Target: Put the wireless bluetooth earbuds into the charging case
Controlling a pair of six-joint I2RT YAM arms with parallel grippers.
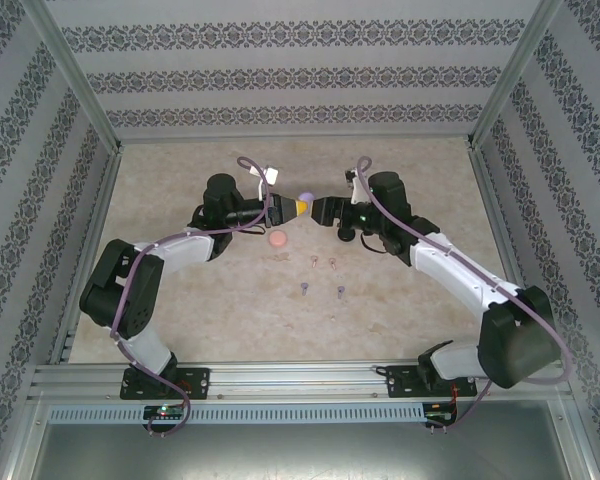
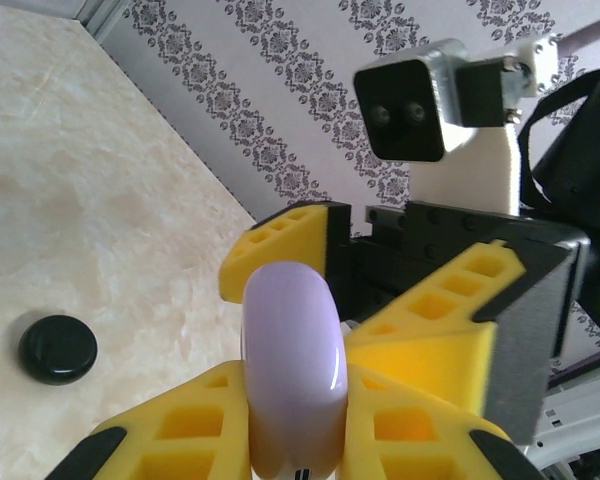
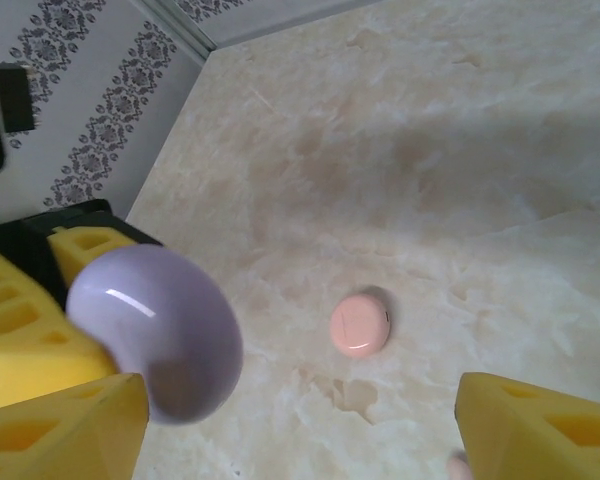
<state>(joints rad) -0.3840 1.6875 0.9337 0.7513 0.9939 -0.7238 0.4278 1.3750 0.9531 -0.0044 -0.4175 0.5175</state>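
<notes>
A lilac round charging case (image 2: 290, 370) stands on edge between the yellow fingers of my left gripper (image 2: 292, 425), which is shut on it above the table. From above, the case (image 1: 305, 197) sits where my left gripper (image 1: 296, 207) and right gripper (image 1: 317, 209) meet tip to tip. My right gripper (image 3: 300, 430) is open, with the lilac case (image 3: 160, 330) close by its left finger and a wide gap to the other. Several tiny earbuds (image 1: 313, 260) lie loose on the table in front of the grippers.
A pink case (image 3: 360, 323) lies flat on the table below the grippers, also seen from above (image 1: 277, 239). A black case (image 2: 58, 348) lies on the table below my right gripper. Patterned walls close in the table's far and side edges.
</notes>
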